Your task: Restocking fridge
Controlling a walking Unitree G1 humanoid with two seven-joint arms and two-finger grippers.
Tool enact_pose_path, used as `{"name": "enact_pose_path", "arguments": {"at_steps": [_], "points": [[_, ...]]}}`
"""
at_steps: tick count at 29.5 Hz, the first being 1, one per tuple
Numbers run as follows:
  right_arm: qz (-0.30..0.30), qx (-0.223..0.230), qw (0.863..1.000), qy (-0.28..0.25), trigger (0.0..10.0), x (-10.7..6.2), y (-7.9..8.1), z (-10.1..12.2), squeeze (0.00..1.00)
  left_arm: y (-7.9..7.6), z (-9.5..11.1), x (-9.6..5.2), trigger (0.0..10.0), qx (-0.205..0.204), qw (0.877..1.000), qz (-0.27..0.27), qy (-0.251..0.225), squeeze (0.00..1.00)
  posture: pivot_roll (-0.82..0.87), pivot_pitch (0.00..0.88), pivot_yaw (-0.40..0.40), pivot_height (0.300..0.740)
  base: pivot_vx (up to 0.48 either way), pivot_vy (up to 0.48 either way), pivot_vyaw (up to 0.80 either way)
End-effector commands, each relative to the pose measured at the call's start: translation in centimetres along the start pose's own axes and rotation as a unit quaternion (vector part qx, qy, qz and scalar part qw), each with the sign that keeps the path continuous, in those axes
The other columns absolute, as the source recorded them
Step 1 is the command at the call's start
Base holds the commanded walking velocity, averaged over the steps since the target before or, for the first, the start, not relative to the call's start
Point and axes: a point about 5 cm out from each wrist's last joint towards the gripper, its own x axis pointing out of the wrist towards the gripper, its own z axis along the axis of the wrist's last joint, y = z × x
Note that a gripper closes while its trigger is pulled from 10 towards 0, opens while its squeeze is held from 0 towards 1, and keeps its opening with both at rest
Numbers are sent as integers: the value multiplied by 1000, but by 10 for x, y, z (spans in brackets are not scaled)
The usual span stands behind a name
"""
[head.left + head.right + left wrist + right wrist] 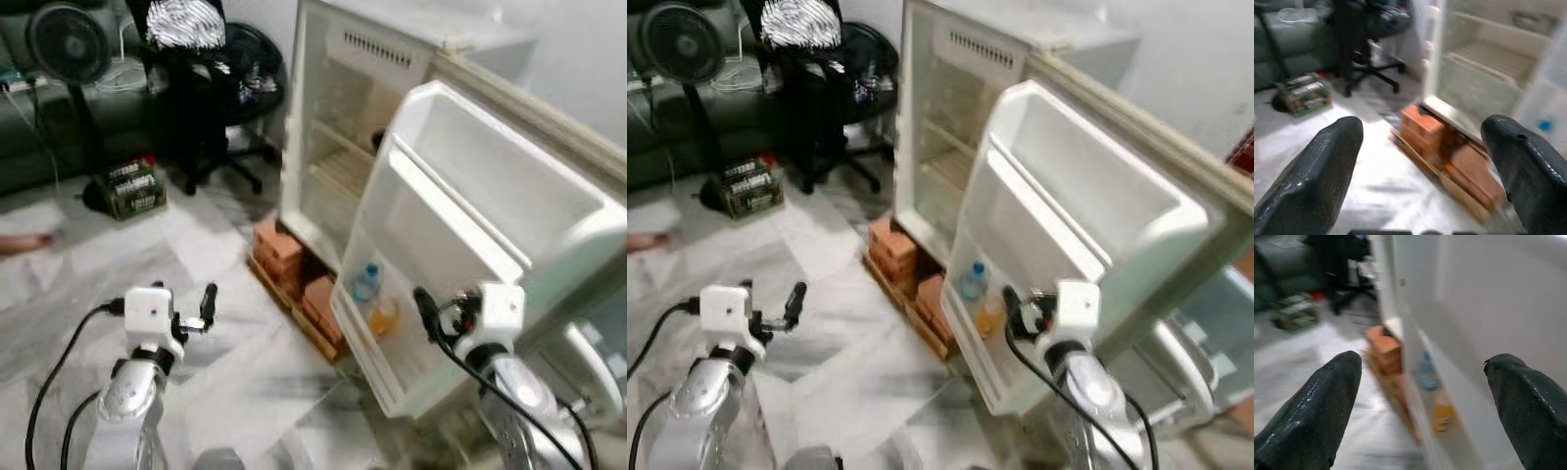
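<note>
The fridge (333, 147) stands with its door (470, 235) swung wide toward the robot, raised off the floor on orange bricks (294, 269). In the lowest door shelf (377, 357) two things already stand just beside each other: a clear bottle with a blue cap (366, 282) and a smaller orange bottle (384, 317). Both look like light plastic, smooth and probably a little slippery, and thin enough to dent if squeezed hard; I would take each one around the middle of the body, below the cap, and keep it upright. The left hand (204, 308) hovers over the pale floor, fingers spread wide with nothing between them, as the left wrist view shows clearly. The right hand (1420, 401) is close in front of the door shelf, also wide open and empty, and pointed toward the two bottles. On the floor well apart from the fridge, near a standing fan (69, 49) and a black office chair (196, 98), lies a green pack of cans (132, 188); it is probably heavy and stiff, best lifted from below. It carries pale lettering, but this is too blurred to read, and the bottle labels cannot be read either.
</note>
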Motion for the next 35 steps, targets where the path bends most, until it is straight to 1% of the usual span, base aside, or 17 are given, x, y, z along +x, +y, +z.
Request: {"name": "enact_pose_path", "arguments": {"at_steps": [1,2,4,5,6,8,11,17,21,24,27,28,29,30,31,32,35], "points": [[-10,5,996,85,10000,-4,-14,-24,0,3,10,4,10000,12,1000,4,-19,0,73,0,-32,740,0,0,0],[-10,5,996,85,10000,-4,-14,-24,0,3,10,4,10000,12,1000,4,-19,0,73,0,-32,740,0,0,0],[-4,-17,993,120,10000,-5,-18,-30,0,3,10,4,10000,12,1000,4,-20,0,74,0,-33,740,0,0,0],[-14,-26,991,133,10000,-7,-23,-33,0,4,10,4,10000,10,1000,6,-20,0,74,0,-33,740,0,0,0],[-14,-26,991,133,10000,-7,-23,-33,0,4,10,4,10000,10,1000,6,-20,0,74,0,-33,740,0,0,0],[-36,-31,989,142,10000,-9,-31,-34,0,4,10,4,10000,8,1000,10,-16,0,74,0,-33,740,0,0,0],[-58,-28,991,118,10000,-9,-34,-26,0,4,8,3,10000,2,1000,7,-12,0,68,0,-35,740,0,269,0],[-65,-35,990,117,10000,-6,-31,-23,0,2,8,4,10000,4,1000,1,-14,0,70,0,-35,740,0,480,0],[-37,-36,990,128,10000,-7,-28,-24,0,2,8,3,10000,7,1000,4,-17,0,68,0,-35,740,0,0,0],[-42,-46,988,144,10000,-11,-33,-27,0,2,8,3,10000,5,1000,3,-16,0,64,0,-37,740,0,0,0],[-78,-56,985,146,10000,-12,-41,-26,0,2,8,3,10000,4,1000,4,-16,0,62,0,-37,740,0,0,0],[-78,-56,985,146,10000,-12,-41,-26,0,2,8,3,10000,4,1000,4,-16,0,62,0,-37,740,0,0,0],[-135,-57,982,118,10000,-9,-50,-17,0,2,8,3,10000,5,1000,3,-16,0,62,0,-37,740,0,0,0],[-161,-48,981,94,10000,-5,-53,-10,0,2,8,3,10000,5,1000,2,-16,0,64,0,-34,740,0,0,0],[-175,-41,981,78,10000,-3,-54,-6,0,2,8,3,10000,5,1000,2,-16,0,64,0,-34,740,0,0,0],[-195,-24,979,42,10000,2,-56,6,0,2,8,3,10000,5,1000,2,-15,0,66,1,-33,740,0,0,0],[-204,-24,979,1,10000,9,-54,21,0,2,8,3,10000,6,1000,3,-15,0,71,3,-32,740,0,0,0]]}}
